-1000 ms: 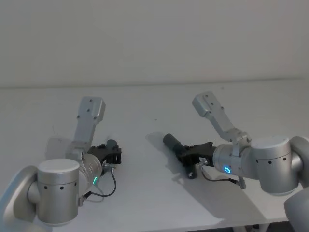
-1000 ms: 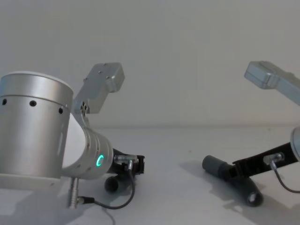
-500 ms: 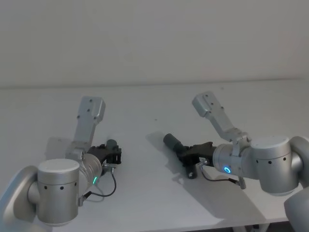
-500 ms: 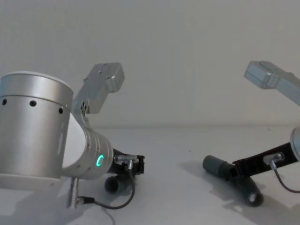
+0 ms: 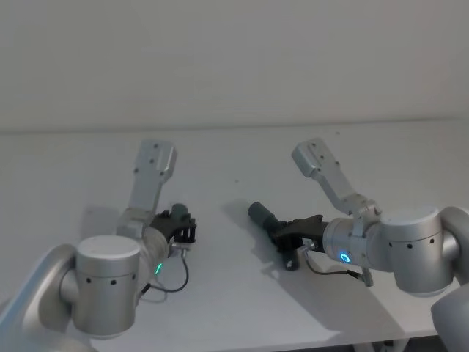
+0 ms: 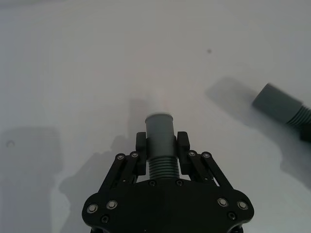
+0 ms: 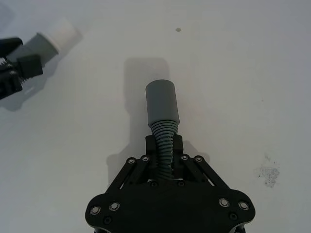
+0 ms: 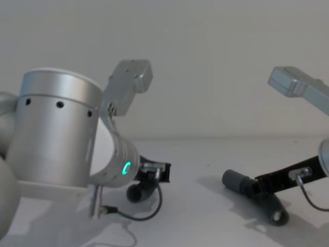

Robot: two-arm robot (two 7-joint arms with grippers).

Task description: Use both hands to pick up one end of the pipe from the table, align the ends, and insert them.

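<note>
The pipe lies in two pieces. My left gripper (image 6: pixel 162 145) is shut on the grey cuff of one piece (image 6: pixel 161 165), which carries a white tip. In the head view that gripper (image 5: pixel 183 227) hangs low over the table (image 5: pixel 220 293) at the left. My right gripper (image 7: pixel 164 145) is shut on the ribbed part of the other piece, whose wide grey socket cuff (image 7: pixel 163 103) points away from it. In the head view the socket cuff (image 5: pixel 258 213) sticks out of the right gripper (image 5: pixel 288 233) near the table's middle. The two ends stand apart.
A plain wall rises behind the table's far edge (image 5: pixel 234 128). Bare white surface lies between the two grippers (image 8: pixel 200 206). A loose cable (image 8: pixel 139 216) hangs under my left wrist.
My left arm has swung toward the middle with its pipe piece, rising a little. The right arm and its piece have not moved.
</note>
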